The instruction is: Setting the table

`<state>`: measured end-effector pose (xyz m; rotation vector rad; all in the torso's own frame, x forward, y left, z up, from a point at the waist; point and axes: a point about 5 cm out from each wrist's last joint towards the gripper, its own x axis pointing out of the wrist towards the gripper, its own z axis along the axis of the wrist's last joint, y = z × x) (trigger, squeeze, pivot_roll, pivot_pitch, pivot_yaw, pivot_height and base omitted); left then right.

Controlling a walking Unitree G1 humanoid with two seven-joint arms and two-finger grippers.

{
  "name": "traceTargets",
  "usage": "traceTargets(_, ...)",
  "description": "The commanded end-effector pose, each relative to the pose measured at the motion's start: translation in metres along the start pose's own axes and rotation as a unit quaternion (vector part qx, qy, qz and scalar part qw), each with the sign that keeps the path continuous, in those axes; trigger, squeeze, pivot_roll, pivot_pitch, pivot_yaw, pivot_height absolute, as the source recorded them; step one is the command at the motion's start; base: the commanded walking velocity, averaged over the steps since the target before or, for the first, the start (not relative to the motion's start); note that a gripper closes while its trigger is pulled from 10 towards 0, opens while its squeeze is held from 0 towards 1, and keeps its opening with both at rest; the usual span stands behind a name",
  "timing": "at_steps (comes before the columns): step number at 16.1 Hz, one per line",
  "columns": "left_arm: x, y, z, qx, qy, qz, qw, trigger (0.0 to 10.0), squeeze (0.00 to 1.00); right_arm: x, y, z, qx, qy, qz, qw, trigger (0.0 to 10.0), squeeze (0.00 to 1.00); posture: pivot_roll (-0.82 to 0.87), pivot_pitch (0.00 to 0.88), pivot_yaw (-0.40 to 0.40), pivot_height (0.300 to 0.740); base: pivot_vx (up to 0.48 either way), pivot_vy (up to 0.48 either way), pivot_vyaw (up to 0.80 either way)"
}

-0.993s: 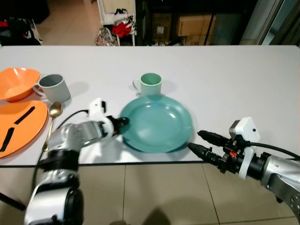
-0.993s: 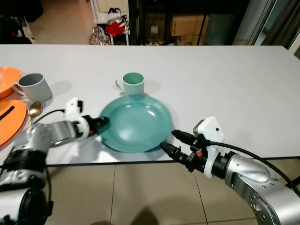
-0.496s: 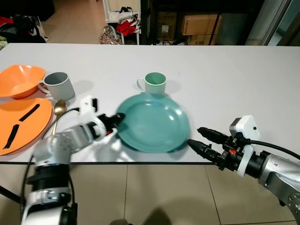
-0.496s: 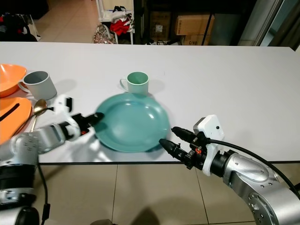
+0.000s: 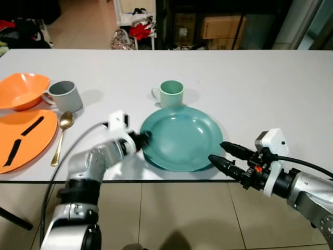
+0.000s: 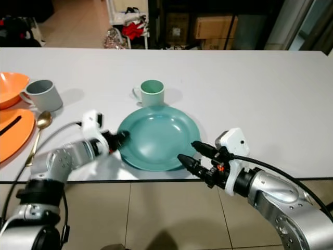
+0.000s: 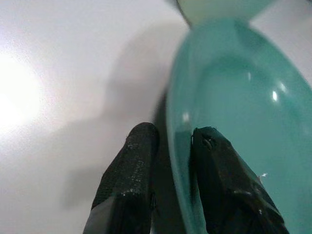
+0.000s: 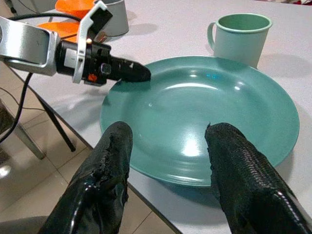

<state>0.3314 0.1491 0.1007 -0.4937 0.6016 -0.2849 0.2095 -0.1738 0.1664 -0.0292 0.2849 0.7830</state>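
Note:
A teal plate (image 5: 182, 137) lies on the white table near its front edge, with a teal mug (image 5: 170, 93) just behind it. My left gripper (image 5: 142, 138) is shut on the plate's left rim; in the left wrist view the rim (image 7: 176, 136) sits between its two black fingers (image 7: 139, 156). Off the table's front edge, my right gripper (image 5: 221, 154) is open, its fingertips close to the plate's right rim and holding nothing. In the right wrist view the plate (image 8: 204, 117) spreads out beyond its fingers (image 8: 114, 161).
At the table's left stand an orange bowl (image 5: 20, 90), a grey mug (image 5: 64, 95), an orange plate (image 5: 23, 138) with a black strip on it, and a gold spoon (image 5: 61, 135). Boxes and shelving (image 5: 218, 26) lie beyond the far edge.
The plate has slid to the right with my left gripper on its rim, closing the gap to the right gripper. The right arm has stayed in place.

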Motion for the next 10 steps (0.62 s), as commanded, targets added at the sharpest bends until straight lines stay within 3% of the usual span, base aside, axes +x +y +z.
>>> traceTargets(1, 0.0, 0.003, 0.001, 0.002, -0.001, 0.013, 1.0, 10.0, 0.0, -0.002, -0.001, 0.004, -0.007, -0.006, -0.002, 1.0, 10.0, 0.0, 0.0, 0.0, 0.05, 0.74, 0.0, 0.0, 0.0)
traceTargets(4, -0.001, 0.006, 0.003, -0.003, -0.007, 0.017, 1.0, 10.0, 0.0, -0.002, -0.001, 0.004, -0.007, -0.006, -0.003, 1.0, 10.0, 0.0, 0.0, 0.0, 0.05, 0.74, 0.0, 0.0, 0.0)
traceTargets(5, -0.013, -0.002, 0.022, -0.056, -0.047, -0.06, 0.996, 10.0, 1.0, -0.002, -0.001, 0.004, -0.008, -0.004, -0.001, 1.0, 10.0, 0.0, 0.01, 0.0, 0.044, 0.74, 0.0, 0.0, 0.0)
traceTargets(6, -0.021, -0.003, 0.031, -0.058, -0.076, -0.084, 0.992, 10.0, 0.2, -0.003, -0.002, 0.003, -0.009, -0.003, -0.001, 1.0, 10.0, 0.0, 0.01, 0.0, 0.044, 0.74, 0.0, 0.0, 0.0)
traceTargets(7, -0.023, 0.008, 0.034, -0.007, -0.1, -0.033, 0.994, 10.0, 0.0, -0.002, -0.002, 0.004, -0.011, -0.003, -0.004, 1.0, 10.0, 0.0, 0.01, 0.0, 0.043, 0.74, 0.0, 0.0, 0.0)
traceTargets(8, -0.023, 0.016, 0.035, 0.031, -0.117, 0.008, 0.993, 10.0, 0.0, -0.001, -0.003, 0.003, -0.017, -0.001, -0.007, 1.0, 10.0, 0.0, 0.02, 0.0, 0.04, 0.74, 0.0, 0.0, 0.0)
traceTargets(10, -0.024, 0.016, 0.039, 0.052, -0.139, 0.021, 0.989, 10.0, 0.0, 0.002, -0.002, 0.005, -0.021, -0.006, -0.012, 1.0, 10.0, 0.0, 0.02, 0.0, 0.039, 0.74, 0.0, 0.0, 0.0)
